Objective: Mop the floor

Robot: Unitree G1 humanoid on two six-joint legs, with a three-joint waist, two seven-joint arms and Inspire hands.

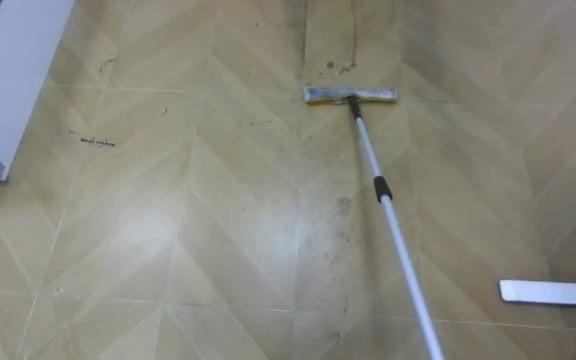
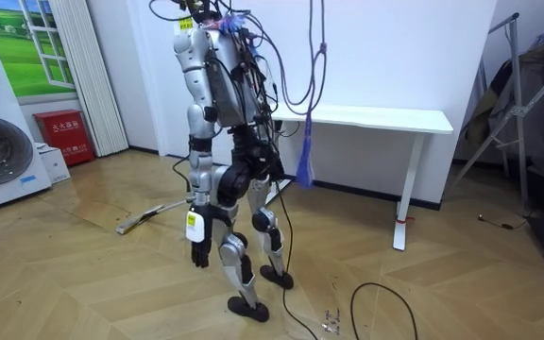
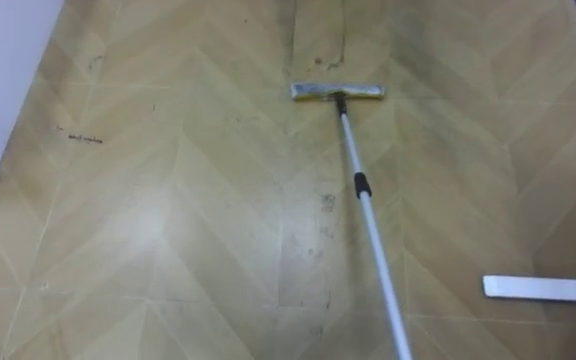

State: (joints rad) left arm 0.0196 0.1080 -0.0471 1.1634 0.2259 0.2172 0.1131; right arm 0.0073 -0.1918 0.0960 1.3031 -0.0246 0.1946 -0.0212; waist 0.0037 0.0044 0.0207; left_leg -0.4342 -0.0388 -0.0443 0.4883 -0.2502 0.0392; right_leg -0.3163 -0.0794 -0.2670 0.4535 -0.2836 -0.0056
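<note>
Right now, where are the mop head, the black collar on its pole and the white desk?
mop head (image 1: 350, 95), left eye view, middle of the flat pad
black collar (image 1: 382, 188), left eye view, its side facing the camera
white desk (image 2: 385, 118), room view, bare top near the front edge

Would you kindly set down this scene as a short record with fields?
floor: wooden herringbone boards, dark scuffs near the mop
mop head: flat on the floor, ahead of the robot
mop handle: white, runs from the head to the eye view's lower edge, right of centre
left hand: hangs by the robot's side, fingers relaxed, holding nothing
desk: white, by the wall, on the room view's right
</note>
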